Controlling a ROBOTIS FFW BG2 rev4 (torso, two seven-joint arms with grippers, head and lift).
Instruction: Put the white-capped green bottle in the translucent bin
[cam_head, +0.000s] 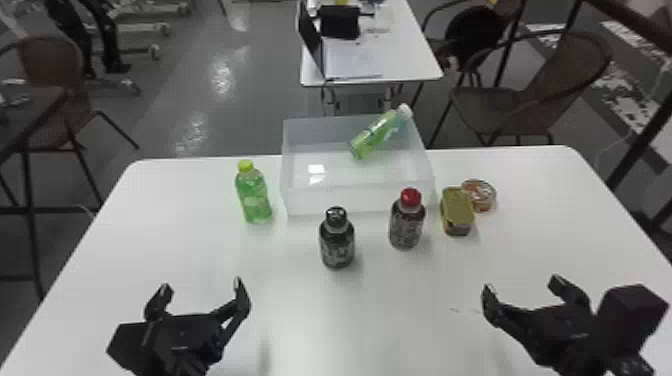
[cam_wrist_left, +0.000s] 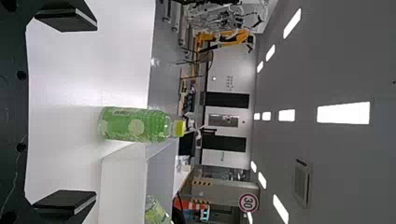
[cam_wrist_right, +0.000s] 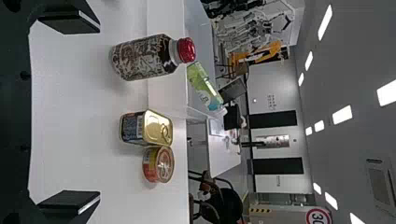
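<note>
The white-capped green bottle (cam_head: 376, 134) leans inside the translucent bin (cam_head: 357, 200), its cap at the bin's back right rim. In the right wrist view the same bottle (cam_wrist_right: 204, 87) shows behind the red-capped bottle. My left gripper (cam_head: 200, 295) stands open over the table's front left, nothing between its fingers; in its wrist view the left gripper (cam_wrist_left: 70, 112) faces a yellow-capped green bottle farther off. My right gripper (cam_head: 522, 290) is open over the front right, holding nothing; in its wrist view the right gripper (cam_wrist_right: 72, 116) has cans beyond it.
Left of the bin stands the yellow-capped green bottle (cam_head: 254, 195). In front of the bin are a black-capped bottle (cam_head: 337, 240) and a red-capped bottle (cam_head: 406, 225). A rectangular can (cam_head: 457, 210) and a round can (cam_head: 480, 194) sit to the right on the white table (cam_head: 150, 240).
</note>
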